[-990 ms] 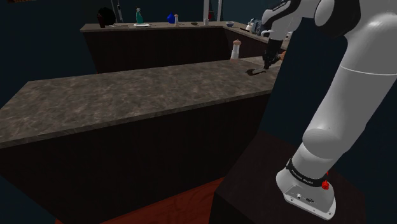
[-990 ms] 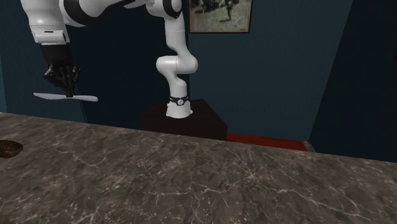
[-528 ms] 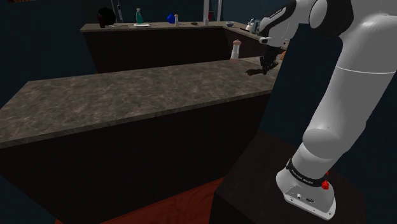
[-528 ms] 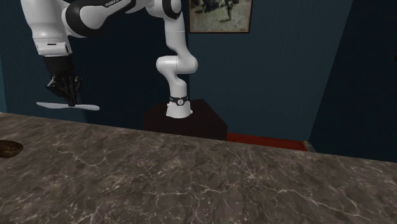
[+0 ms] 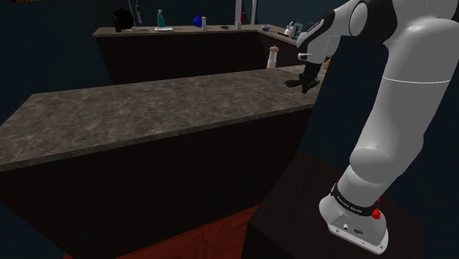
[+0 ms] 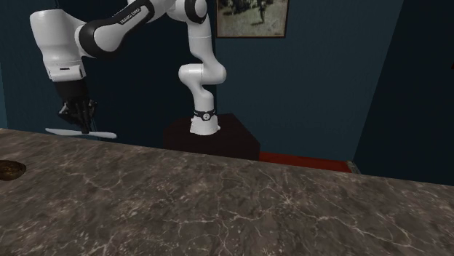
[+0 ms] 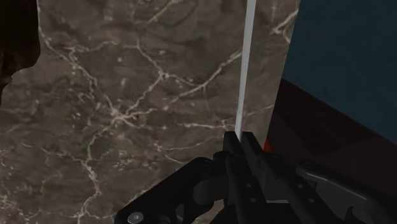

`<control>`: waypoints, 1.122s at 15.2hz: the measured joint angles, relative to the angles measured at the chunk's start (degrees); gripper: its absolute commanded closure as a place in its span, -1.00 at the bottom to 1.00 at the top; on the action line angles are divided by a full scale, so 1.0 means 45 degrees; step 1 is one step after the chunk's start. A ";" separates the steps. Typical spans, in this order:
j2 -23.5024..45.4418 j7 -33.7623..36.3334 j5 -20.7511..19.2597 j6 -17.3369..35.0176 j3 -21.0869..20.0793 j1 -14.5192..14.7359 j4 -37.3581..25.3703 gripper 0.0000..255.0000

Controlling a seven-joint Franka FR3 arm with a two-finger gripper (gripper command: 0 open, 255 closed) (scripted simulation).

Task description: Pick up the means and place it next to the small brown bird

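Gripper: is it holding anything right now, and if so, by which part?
Yes. The gripper is shut on a thin pale strip, clasping it near the middle of its length, with both ends sticking out sideways.

In the second exterior view the tool [image 6: 81, 125] hangs over the surface's [image 6: 218, 204] far left edge with the blade [image 6: 102, 134] level between its fingers, the stand [image 6: 211, 142] behind to the right, and a small object [image 6: 10, 169] on the surface nearer the camera.
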State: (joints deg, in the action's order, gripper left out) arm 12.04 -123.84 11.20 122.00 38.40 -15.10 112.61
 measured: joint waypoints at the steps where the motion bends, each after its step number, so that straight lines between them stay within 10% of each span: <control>1: -0.0013 0.0034 0.0028 0.0063 -0.0011 -0.0011 0.0083 1.00; 7: -0.0101 0.0092 -0.0451 0.0247 -0.0179 -0.0157 0.0392 1.00; 8: -0.0033 0.0065 -0.0226 0.0215 -0.0227 -0.0207 0.0301 -1.00; 17: -0.0175 0.0356 -0.0063 -0.0528 -0.0210 -0.0153 0.0173 -1.00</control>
State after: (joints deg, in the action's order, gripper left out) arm 11.26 -122.24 10.92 119.62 37.46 -15.79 113.39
